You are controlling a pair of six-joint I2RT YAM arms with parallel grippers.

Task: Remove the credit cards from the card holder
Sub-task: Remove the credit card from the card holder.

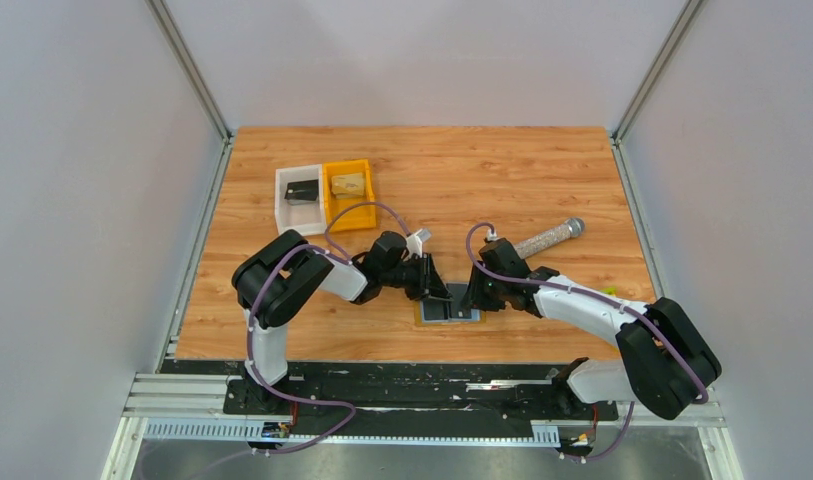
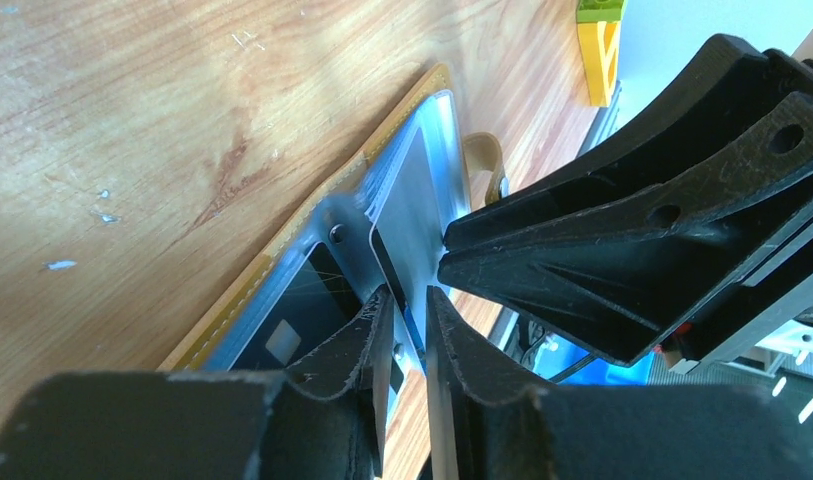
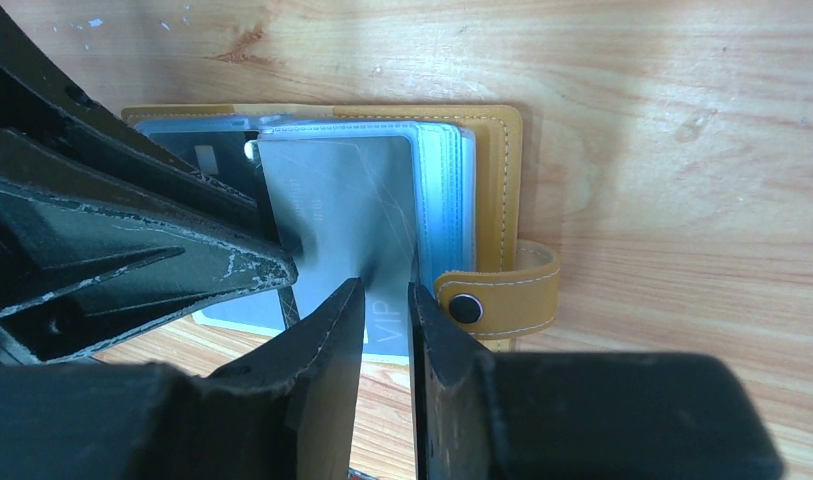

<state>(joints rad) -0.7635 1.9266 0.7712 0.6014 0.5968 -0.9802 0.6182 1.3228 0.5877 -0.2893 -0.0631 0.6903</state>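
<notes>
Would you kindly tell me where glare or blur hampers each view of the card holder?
Top external: evenly lit, sharp, the card holder tiny. Left wrist: glare whitens its plastic sleeve; the left claw is blurred. Right wrist: grey sheen on the silver card; the right claw is dark, soft.

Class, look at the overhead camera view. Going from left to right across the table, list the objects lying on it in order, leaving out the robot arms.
white bin → orange bin → card holder → silver tube
</notes>
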